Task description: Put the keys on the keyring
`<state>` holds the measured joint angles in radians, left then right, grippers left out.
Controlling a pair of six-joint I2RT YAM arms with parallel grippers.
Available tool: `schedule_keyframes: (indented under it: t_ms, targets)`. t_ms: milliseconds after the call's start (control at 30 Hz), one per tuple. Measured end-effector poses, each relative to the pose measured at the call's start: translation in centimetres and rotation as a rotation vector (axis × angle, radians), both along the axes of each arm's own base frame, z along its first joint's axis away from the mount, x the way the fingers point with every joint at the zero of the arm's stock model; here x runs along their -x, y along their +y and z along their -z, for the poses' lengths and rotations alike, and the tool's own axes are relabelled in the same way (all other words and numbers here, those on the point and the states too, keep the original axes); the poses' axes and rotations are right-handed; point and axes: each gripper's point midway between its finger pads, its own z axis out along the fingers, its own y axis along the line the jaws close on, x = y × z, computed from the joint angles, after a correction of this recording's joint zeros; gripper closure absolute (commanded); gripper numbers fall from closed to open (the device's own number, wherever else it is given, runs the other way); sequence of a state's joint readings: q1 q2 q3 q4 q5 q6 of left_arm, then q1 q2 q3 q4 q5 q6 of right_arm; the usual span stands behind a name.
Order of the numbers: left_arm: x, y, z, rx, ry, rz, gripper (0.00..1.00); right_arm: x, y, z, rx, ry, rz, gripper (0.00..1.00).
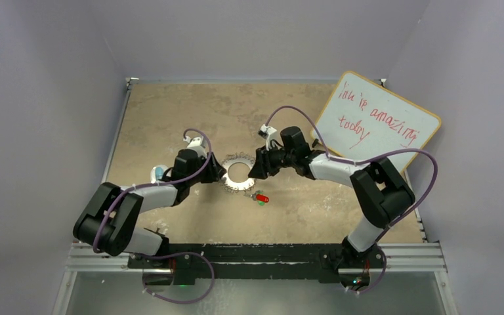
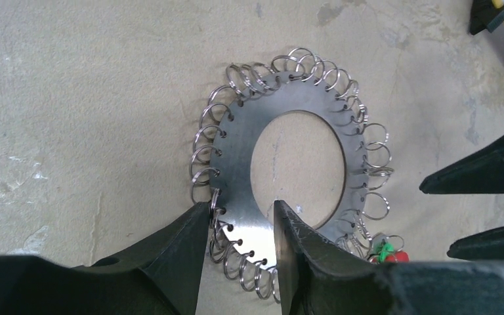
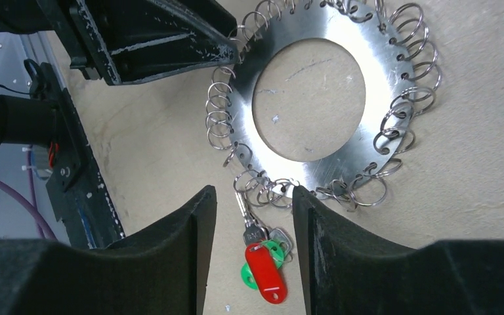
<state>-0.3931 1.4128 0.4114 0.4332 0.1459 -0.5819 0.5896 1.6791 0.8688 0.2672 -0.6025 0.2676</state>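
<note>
The tan table [image 1: 170, 118] stands between grey walls, with a whiteboard [image 1: 377, 125] at far right. The keyring [image 1: 228, 181] lies flat at centre. Only the right wrist view shows the keys [image 3: 266, 266] clearly: they lie at the rim loops, between the spread fingers of the right gripper [image 3: 252, 191]. Both arms reach inward. The left gripper [image 2: 243, 207] is closing on the ring's band.

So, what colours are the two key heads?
Red and green; the keys show best in right wrist view.

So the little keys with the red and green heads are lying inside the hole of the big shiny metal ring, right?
No. The small silver keys with red and green heads lie outside the large flat silvery metal ring, by its looped rim. The right wrist view shows it.
</note>
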Motion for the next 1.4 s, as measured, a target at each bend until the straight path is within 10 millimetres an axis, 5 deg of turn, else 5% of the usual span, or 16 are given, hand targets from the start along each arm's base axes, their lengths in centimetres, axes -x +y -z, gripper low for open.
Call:
schedule_keyframes:
  t_ms: [367, 633, 1067, 1233, 1400]
  targets:
    - [-0.1, -2.4, -4.4, 0.11, -0.124, 0.107, 0.62, -1.1, -1.0, -0.1, -0.009, 0.011, 0.058, 0.52]
    - [1.0, -4.2, -4.8, 0.131, -0.132, 0.184, 0.64, -1.2, -1.3, 0.3, 0.01, 0.017, 0.074, 0.52]
    - [3.6, -10.2, -4.3, 0.085, -0.145, 0.398, 0.66, -1.2, -3.2, 2.6, -0.007, 0.124, 0.129, 0.55]
    - [3.6, -10.1, -3.6, 0.043, -0.139, 0.388, 0.65, -1.8, -4.4, 4.0, -0.017, 0.187, 0.167, 0.54]
    - [2.4, -7.8, -2.4, -0.07, -0.116, 0.274, 0.62, -2.6, -4.0, 4.6, -0.035, 0.22, 0.163, 0.54]
